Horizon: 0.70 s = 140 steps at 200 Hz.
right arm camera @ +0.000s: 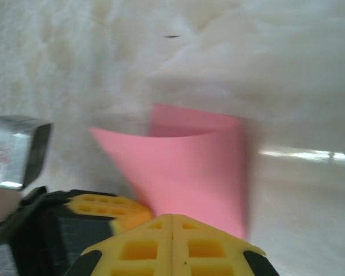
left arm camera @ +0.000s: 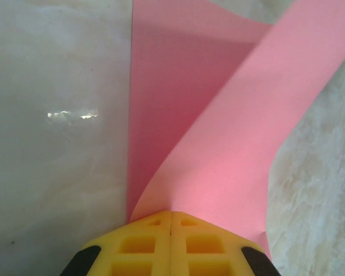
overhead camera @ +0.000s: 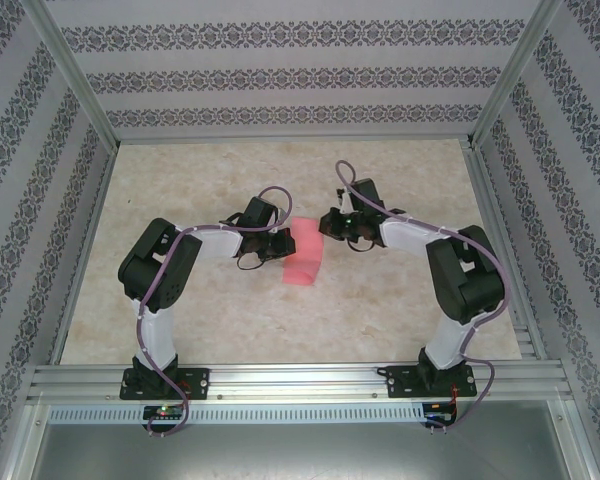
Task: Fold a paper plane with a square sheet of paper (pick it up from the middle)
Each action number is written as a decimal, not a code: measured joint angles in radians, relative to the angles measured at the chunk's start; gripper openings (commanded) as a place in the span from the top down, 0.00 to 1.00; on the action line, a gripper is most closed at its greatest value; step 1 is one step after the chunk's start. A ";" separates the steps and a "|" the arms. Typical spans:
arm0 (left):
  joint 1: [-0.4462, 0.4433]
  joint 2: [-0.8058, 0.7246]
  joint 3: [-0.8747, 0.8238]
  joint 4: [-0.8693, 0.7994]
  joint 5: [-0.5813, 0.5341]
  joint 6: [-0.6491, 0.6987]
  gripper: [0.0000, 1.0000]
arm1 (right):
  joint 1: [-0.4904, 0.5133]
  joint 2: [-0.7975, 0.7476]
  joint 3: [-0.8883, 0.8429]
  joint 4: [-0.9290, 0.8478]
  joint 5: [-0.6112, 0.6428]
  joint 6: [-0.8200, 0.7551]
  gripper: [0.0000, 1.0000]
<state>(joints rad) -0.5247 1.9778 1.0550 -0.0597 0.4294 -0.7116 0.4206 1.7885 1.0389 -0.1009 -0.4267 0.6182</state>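
Observation:
The pink-red square sheet of paper (overhead camera: 303, 258) lies bent over on itself in the middle of the table, between both grippers. My left gripper (overhead camera: 283, 243) is at its left edge. In the left wrist view the yellow fingers (left arm camera: 144, 241) are pressed together, and my left gripper (left arm camera: 171, 211) is shut on the sheet (left arm camera: 236, 149), which curls up and away from the tips. My right gripper (overhead camera: 328, 224) is at the sheet's far right corner. My right gripper (right arm camera: 172, 215) is shut, with the curved sheet (right arm camera: 190, 172) running in behind its tips. The left gripper's fingers (right arm camera: 103, 207) sit close beside it.
The beige marbled table (overhead camera: 200, 320) is boxed in by patterned walls and aluminium rails (overhead camera: 290, 378) along the near edge. Both arms reach in from the near corners and meet at the centre. A metal part (right arm camera: 11, 149) shows at the left of the right wrist view.

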 measured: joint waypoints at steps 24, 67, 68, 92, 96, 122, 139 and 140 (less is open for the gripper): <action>0.000 0.001 0.002 -0.001 0.000 0.000 0.98 | 0.047 0.079 0.054 0.014 -0.032 0.001 0.96; 0.000 0.001 0.002 -0.001 0.000 0.000 0.99 | 0.032 0.201 0.065 0.018 -0.051 0.008 0.96; 0.000 0.001 0.002 -0.001 0.000 0.000 0.99 | 0.031 0.202 0.065 0.019 -0.053 0.009 0.96; 0.000 0.001 0.002 -0.001 0.000 0.000 0.99 | -0.005 0.208 0.065 0.032 -0.067 0.015 0.96; 0.000 0.001 0.002 -0.001 0.000 0.000 0.99 | -0.013 0.209 0.065 0.034 -0.066 0.016 0.96; 0.000 0.001 0.002 0.000 0.000 0.001 0.99 | -0.056 0.220 0.065 0.061 -0.082 0.036 0.96; 0.000 0.001 0.002 0.000 0.000 0.001 0.99 | -0.071 0.222 0.065 0.071 -0.078 0.043 0.96; 0.000 0.001 0.002 0.000 0.000 0.001 0.99 | -0.072 0.222 0.065 0.072 -0.077 0.043 0.96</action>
<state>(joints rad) -0.5247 1.9785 1.0565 -0.0601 0.4294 -0.7105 0.3489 2.0109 1.1042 -0.0292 -0.5034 0.6617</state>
